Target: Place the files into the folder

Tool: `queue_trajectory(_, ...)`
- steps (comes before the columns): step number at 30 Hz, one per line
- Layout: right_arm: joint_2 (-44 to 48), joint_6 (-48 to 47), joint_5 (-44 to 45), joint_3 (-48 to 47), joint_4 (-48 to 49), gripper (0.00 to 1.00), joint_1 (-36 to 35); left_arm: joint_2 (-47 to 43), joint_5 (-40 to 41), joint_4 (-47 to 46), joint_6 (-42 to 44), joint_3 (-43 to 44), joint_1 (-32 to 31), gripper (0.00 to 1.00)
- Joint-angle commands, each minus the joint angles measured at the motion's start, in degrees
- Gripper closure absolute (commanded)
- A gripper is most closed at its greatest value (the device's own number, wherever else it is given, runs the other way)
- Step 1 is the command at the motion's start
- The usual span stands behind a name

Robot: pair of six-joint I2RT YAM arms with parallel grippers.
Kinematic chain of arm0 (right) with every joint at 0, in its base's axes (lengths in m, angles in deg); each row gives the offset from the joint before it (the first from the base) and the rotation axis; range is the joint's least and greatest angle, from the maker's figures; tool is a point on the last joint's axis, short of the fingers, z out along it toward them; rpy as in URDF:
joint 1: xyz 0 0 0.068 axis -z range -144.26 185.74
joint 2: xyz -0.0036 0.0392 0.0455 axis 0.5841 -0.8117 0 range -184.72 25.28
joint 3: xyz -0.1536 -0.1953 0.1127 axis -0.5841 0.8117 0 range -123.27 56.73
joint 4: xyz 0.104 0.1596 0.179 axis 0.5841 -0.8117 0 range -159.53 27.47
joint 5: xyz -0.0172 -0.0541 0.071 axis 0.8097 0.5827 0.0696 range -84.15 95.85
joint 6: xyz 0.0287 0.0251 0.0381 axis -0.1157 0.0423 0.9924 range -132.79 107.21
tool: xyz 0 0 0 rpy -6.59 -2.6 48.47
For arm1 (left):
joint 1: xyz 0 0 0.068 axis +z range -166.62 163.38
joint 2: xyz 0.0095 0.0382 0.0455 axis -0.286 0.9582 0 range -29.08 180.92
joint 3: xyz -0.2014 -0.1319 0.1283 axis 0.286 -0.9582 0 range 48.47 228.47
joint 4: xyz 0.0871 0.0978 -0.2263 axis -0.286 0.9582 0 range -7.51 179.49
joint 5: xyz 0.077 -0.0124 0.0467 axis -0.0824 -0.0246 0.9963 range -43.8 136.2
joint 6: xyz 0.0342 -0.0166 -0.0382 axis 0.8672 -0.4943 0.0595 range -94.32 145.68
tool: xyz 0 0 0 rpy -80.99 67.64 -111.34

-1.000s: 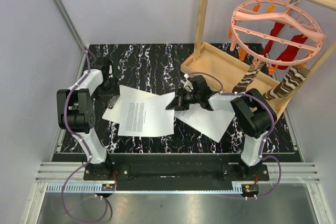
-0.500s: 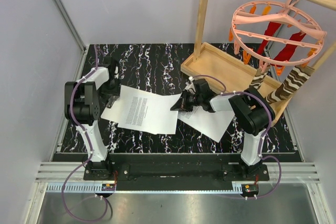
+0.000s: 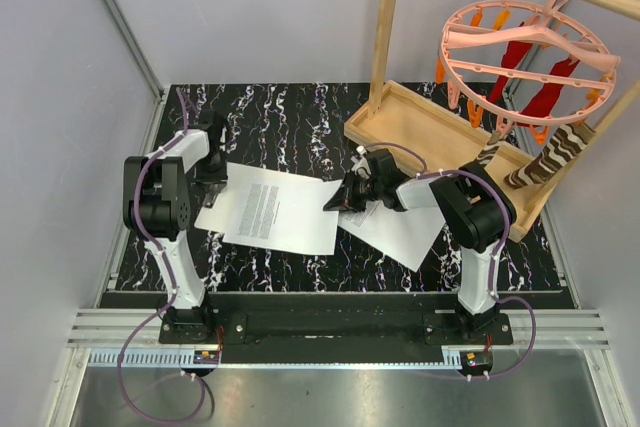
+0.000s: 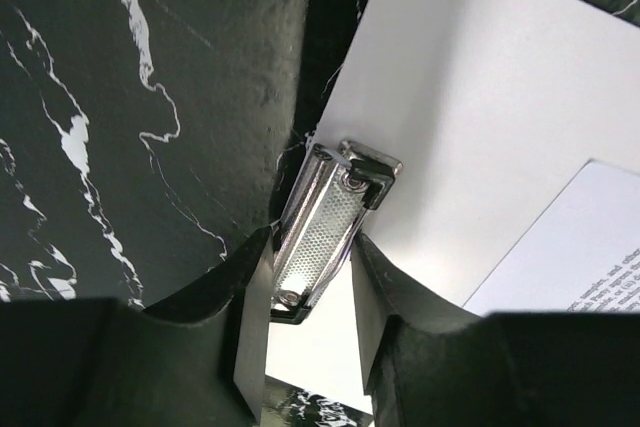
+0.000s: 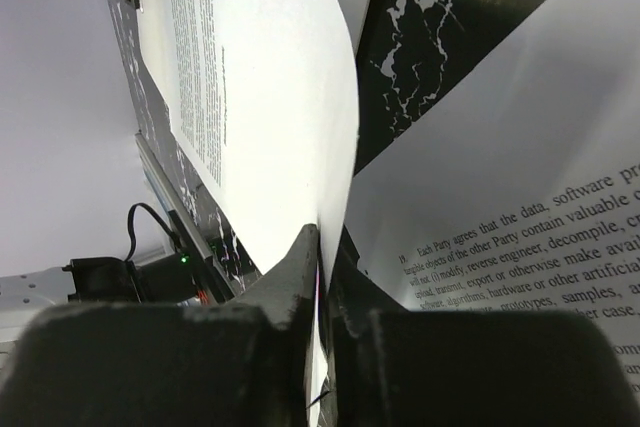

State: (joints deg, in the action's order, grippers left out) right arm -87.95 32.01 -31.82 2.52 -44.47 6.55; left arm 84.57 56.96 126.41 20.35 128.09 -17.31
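The left gripper point(image 4: 310, 259) has its jaws closed in on the metal clip point(image 4: 325, 215) at the short edge of the folder point(image 4: 460, 117), one pad on each side. By my reading this is to lever the clip up so that paper can slide under it. The folder lies flat on the black marble-patterned table point(image 3: 290, 117), left of centre. A printed sheet point(image 3: 275, 212) covers most of it, and the sheet's near corner stops just short of the clip.

The right gripper point(image 5: 322, 247) pinches the opposite edge of that sheet between closed fingers, so the paper arches up from the table – probably to steer it toward the clip. A second sheet point(image 3: 400, 232) waits flat under the right arm, apart from the folder.

The folder is a plain white rigid board with rounded corners and a small bright steel clip. The files are thin white pages – floppy, each with a block of small black print.
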Motion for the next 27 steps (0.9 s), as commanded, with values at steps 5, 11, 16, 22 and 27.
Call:
queue_trajectory(5, 1.0, -2.4, -1.4, -1.8, 0.4, 0.72, -0.1, -2.4, -4.5, 3.3, -7.7, -10.6, 0.4, 0.70)
queue_trajectory(11, -0.9, -3.6, -2.2, -2.8, -0.2, 0.82, -0.2, -6.9, -3.7, 2.8, -8.1, -13.9, 0.4, 0.54)
queue_trajectory(16, -2.2, -5.9, -2.4, -4.8, -1.7, 1.00, -0.2, -7.5, -2.0, 3.2, -6.5, -12.6, 0.5, 0.36)
queue_trajectory(22, -3.7, -7.1, -3.8, -7.0, -2.4, 1.00, -0.2, -4.8, -1.8, 3.1, -4.2, -10.0, 0.4, 0.38)
queue_trajectory(27, -4.5, -7.3, -4.3, -7.8, -2.5, 1.00, -0.2, -3.5, -2.5, 2.9, -3.5, -9.4, 0.4, 0.55)
